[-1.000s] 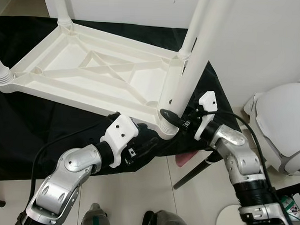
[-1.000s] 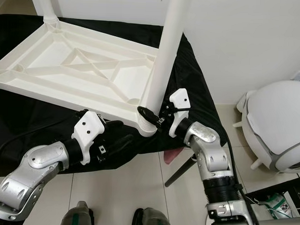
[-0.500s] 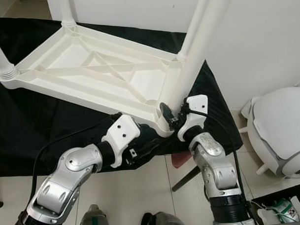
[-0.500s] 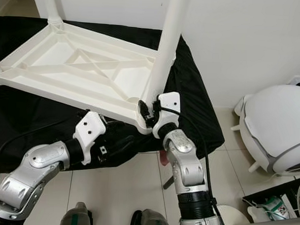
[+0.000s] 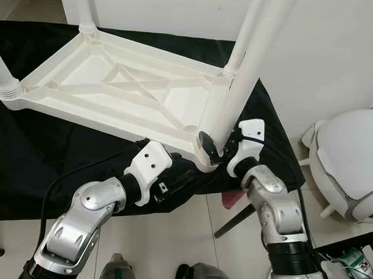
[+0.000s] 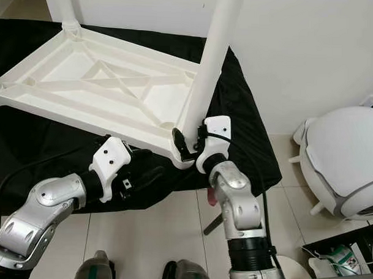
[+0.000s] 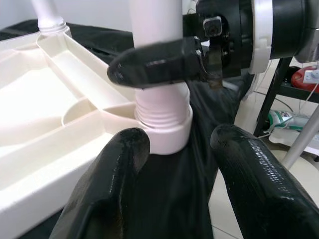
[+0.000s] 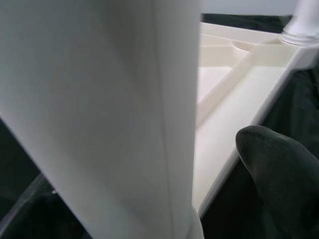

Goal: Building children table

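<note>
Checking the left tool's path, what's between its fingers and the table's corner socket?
Only black cloth; left tool open, short of the corner socket, in the left wrist view.

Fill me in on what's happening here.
The robot is assembling a white plastic table that lies upside down on a black cloth. Its right gripper is open around the base of the near leg, right at the threaded corner socket. The left gripper waits open just below that corner, touching nothing.
</note>
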`<state>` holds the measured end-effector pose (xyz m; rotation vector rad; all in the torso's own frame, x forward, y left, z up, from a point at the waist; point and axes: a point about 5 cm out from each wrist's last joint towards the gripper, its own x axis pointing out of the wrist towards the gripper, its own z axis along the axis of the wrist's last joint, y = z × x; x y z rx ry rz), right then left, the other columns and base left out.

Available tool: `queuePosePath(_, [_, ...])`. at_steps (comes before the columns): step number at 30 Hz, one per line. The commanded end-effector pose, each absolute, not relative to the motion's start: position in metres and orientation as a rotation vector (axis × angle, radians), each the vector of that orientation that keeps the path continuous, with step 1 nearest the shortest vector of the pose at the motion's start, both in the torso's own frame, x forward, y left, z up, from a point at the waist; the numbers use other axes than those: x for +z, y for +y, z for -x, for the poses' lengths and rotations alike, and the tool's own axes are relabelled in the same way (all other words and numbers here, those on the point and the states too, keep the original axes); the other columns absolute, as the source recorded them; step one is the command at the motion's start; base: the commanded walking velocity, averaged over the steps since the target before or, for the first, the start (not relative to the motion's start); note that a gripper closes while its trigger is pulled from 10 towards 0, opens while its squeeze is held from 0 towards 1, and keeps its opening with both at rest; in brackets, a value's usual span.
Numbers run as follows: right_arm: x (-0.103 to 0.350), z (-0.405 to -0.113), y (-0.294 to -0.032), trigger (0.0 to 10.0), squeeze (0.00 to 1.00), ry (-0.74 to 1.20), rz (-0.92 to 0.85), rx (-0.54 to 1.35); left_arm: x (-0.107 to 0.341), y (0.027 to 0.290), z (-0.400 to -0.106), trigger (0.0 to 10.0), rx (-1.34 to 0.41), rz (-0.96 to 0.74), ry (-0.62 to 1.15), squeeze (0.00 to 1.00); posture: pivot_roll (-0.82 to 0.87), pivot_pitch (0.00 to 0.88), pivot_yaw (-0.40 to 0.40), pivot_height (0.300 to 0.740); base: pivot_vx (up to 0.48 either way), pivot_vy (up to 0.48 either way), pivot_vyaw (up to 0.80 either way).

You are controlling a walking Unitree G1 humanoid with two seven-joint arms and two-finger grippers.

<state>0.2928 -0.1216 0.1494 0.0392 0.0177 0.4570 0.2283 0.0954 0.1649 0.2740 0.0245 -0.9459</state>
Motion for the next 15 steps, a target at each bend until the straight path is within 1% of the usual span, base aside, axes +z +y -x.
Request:
queuePosePath(1, [0.149, -0.296, -0.133, 10.0, 1.0, 0.016, -0.033, 0.436, 0.164, 0.097, -0.231, 10.0, -0.884, -0.268, 0.021, 0.0, 0.02, 0.009, -0.091, 0.74, 0.0, 0.0, 0.0])
queuePosePath(2, [0.149, -0.296, -0.133, 10.0, 1.0, 0.016, -0.033, 0.436, 0.164, 0.097, -0.231, 10.0, -0.884, -0.268, 0.021, 0.0, 0.02, 0.009, -0.091, 0.74, 0.0, 0.0, 0.0])
queuePosePath(3, [0.149, -0.298, -0.138, 10.0, 0.0, 0.013, -0.01, 0.495, 0.164, 0.097, -0.231, 10.0, -0.883, -0.269, 0.02, 0.0, 0.02, 0.01, -0.091, 0.74, 0.0, 0.0, 0.0])
queuePosePath(4, [0.149, -0.298, -0.138, 10.0, 0.0, 0.013, -0.01, 0.495, 0.164, 0.097, -0.231, 10.0, -0.883, -0.269, 0.02, 0.0, 0.02, 0.01, -0.091, 0.74, 0.0, 0.0, 0.0])
queuePosePath(6, [0.153, -0.301, -0.145, 10.0, 0.0, -0.006, 0.05, 0.66, 0.165, 0.097, -0.233, 10.0, -0.881, -0.268, 0.016, 0.0, 0.01, 0.013, -0.085, 0.74, 0.0, 0.0, 0.0])
queuePosePath(7, [0.153, -0.301, -0.145, 10.0, 0.0, -0.006, 0.05, 0.66, 0.165, 0.097, -0.233, 10.0, -0.881, -0.268, 0.016, 0.0, 0.01, 0.013, -0.085, 0.74, 0.0, 0.0, 0.0])
queuePosePath(9, [0.154, -0.304, -0.146, 10.0, 0.0, -0.004, 0.071, 0.771, 0.166, 0.096, -0.233, 10.0, -0.884, -0.265, 0.012, 0.0, 0.01, 0.021, -0.083, 0.74, 0.0, 0.0, 0.0])
queuePosePath(12, [0.154, -0.306, -0.144, 10.0, 0.0, -0.001, 0.08, 0.815, 0.167, 0.095, -0.233, 10.0, -0.888, -0.262, 0.01, 0.0, 0.01, 0.021, -0.083, 0.74, 0.0, 0.0, 0.0])
queuePosePath(15, [0.151, -0.31, -0.137, 10.0, 0.0, 0.005, 0.111, 0.92, 0.166, 0.094, -0.232, 10.0, -0.89, -0.262, 0.012, 0.0, 0.02, 0.025, -0.08, 0.74, 0.0, 0.0, 0.0])
